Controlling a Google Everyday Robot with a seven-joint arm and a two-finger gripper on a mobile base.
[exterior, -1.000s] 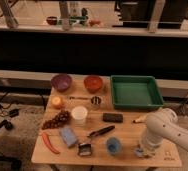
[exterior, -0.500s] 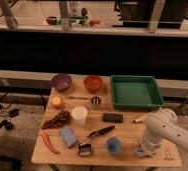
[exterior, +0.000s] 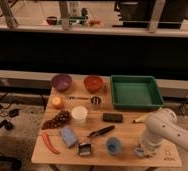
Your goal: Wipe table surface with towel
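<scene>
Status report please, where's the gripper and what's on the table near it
Gripper low over the table's front right corner, on something pale and small; can't confirm it's the towel. Blue cup close to its left. Green tray behind.

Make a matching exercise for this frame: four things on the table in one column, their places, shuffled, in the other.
Things:
1. purple bowl
2. green tray
3. red chili
4. gripper

Places:
A. front left corner of the table
B. back left, beside the orange bowl
C. low over the front right of the table
D. back right

Pairs: 1-B, 2-D, 3-A, 4-C
</scene>
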